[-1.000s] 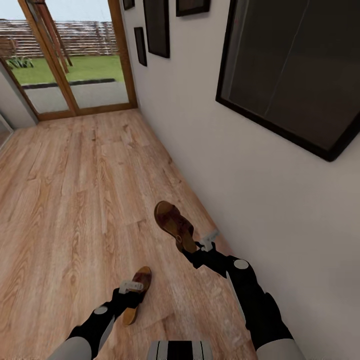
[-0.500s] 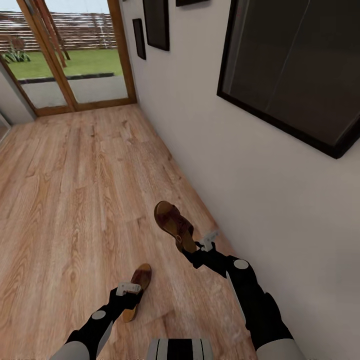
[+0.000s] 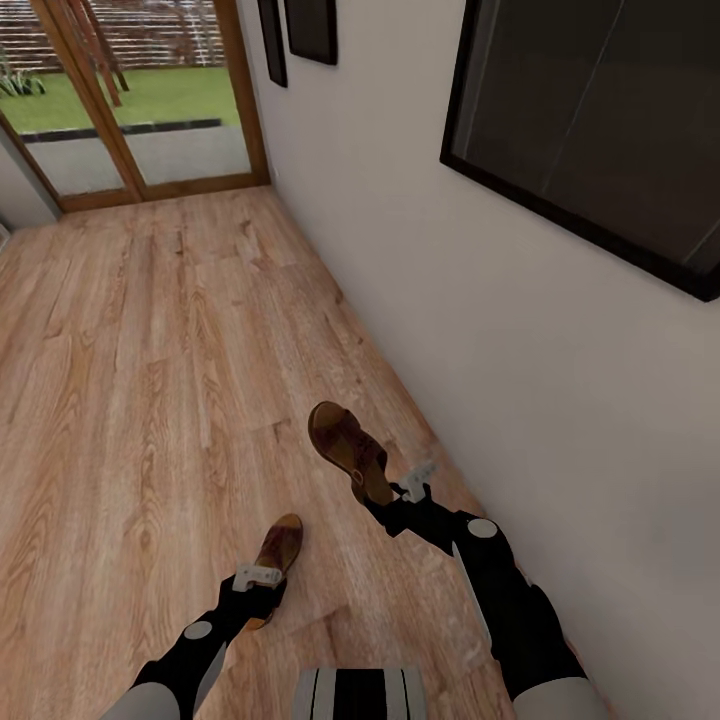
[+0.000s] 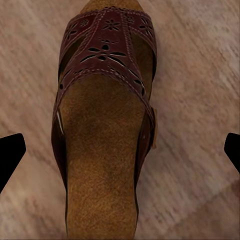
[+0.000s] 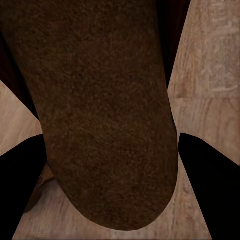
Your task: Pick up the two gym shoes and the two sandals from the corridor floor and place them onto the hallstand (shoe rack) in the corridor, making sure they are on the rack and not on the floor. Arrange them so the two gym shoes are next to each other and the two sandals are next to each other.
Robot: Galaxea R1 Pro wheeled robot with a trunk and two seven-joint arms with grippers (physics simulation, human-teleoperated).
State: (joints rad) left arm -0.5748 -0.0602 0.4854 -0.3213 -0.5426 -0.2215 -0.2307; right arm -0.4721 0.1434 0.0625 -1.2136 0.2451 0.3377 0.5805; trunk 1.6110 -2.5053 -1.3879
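Note:
My right gripper (image 3: 395, 495) is shut on the heel of one dark brown sandal (image 3: 345, 445), held tilted above the corridor floor (image 3: 150, 350); its tan sole (image 5: 100, 100) sits between the black fingers (image 5: 20, 190). The second sandal (image 3: 278, 548) lies flat on the planks. My left gripper (image 3: 258, 580) hangs open over its heel end. There the cut-out strap and sole (image 4: 102, 150) lie between widely spread fingertips (image 4: 10, 155) that do not touch it. The gym shoes and the hallstand are out of view.
A white wall (image 3: 450, 300) runs close along my right side, with a large dark framed picture (image 3: 600, 130) and smaller frames further on. Wood-framed glass doors (image 3: 150, 110) close the corridor's far end. Open plank floor spreads ahead and to the left.
The whole view has shifted, with the doors sliding up the picture: the camera moved. The floor sandal now reaches further ahead of my left gripper. The right gripper still holds its sandal the same way.

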